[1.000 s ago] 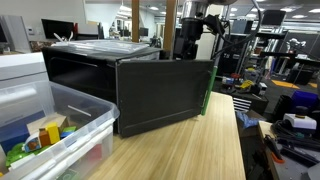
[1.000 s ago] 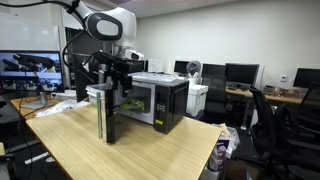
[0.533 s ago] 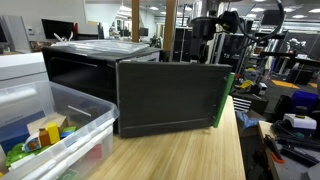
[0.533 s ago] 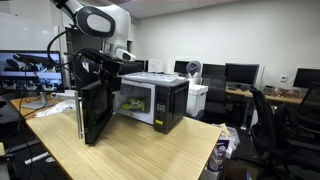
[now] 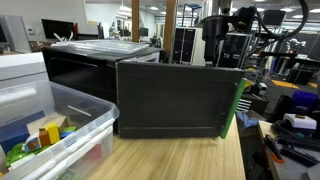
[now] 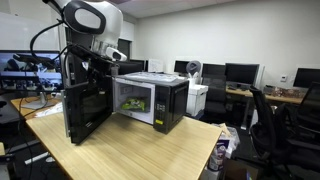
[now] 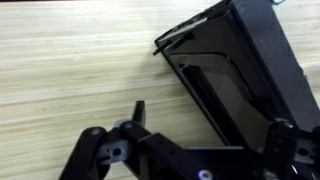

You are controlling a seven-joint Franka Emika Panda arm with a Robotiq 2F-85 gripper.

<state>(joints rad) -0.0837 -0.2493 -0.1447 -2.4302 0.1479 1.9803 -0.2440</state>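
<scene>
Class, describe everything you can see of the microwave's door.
The door is a flat black panel, glossy like plastic, with a dark window and a green strip along its free edge. It stands upright, swung wide open, hinged to the microwave over the wooden table. The open claw sits at its inner side; contact is unclear.

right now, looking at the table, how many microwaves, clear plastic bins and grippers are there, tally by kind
microwave, door swung open: 1
clear plastic bin: 1
gripper, open, at the door's inner side: 1
total: 3
</scene>
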